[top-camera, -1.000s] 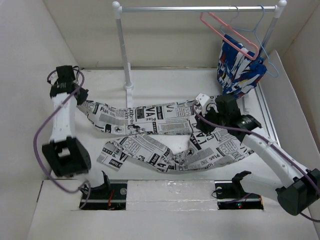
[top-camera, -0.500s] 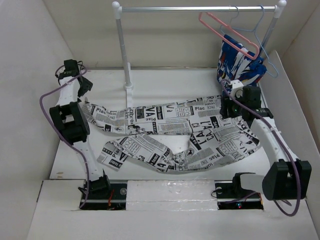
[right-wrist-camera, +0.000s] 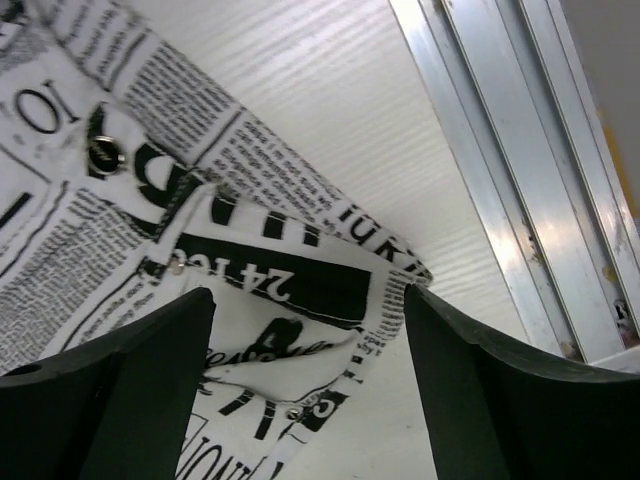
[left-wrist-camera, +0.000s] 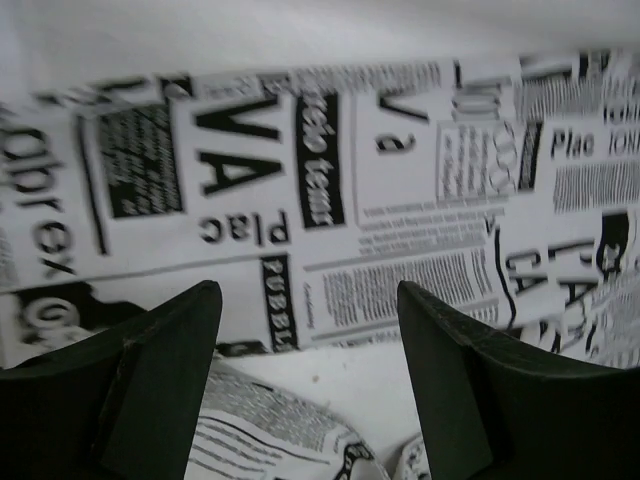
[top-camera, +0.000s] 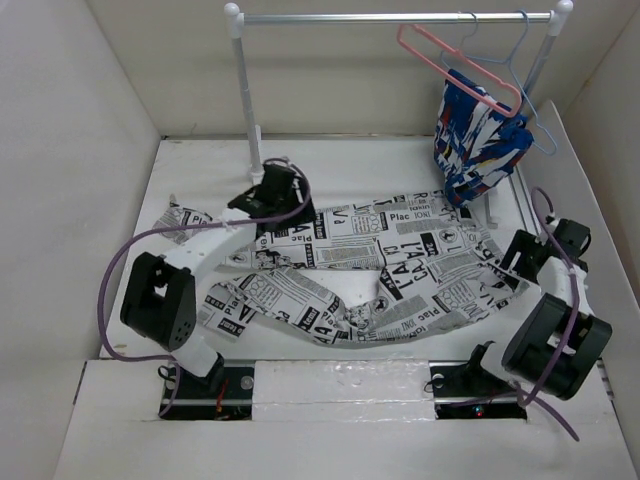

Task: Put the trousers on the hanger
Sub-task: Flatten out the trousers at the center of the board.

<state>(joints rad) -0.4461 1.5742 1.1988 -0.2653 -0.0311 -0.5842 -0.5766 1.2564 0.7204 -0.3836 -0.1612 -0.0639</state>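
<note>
The trousers [top-camera: 380, 262], white with black newspaper print, lie spread across the table, waist to the right and both legs running left. On the rail at the back right hangs the pink hanger [top-camera: 455, 62], bare. My left gripper [top-camera: 282, 203] hovers over the upper leg near the rack post, open, with cloth and bare table below it [left-wrist-camera: 310, 300]. My right gripper [top-camera: 527, 250] is at the right edge of the waist, open over the waistband corner [right-wrist-camera: 308, 300]. Neither holds anything. The print fills the left wrist view [left-wrist-camera: 400, 170], and the right wrist view shows the buttoned waist [right-wrist-camera: 150, 200].
A white rack with a metal rail [top-camera: 400, 17] stands at the back, its left post [top-camera: 248, 100] just behind my left gripper. A pale blue hanger [top-camera: 522, 75] carries a blue, white and red garment [top-camera: 478, 135]. An aluminium track [right-wrist-camera: 500, 170] runs along the table's right side.
My left gripper let go of the leg end at the far left, opened and swung right toward the rack post. My right gripper opened and drew back from mid-trousers to the waist's right edge.
</note>
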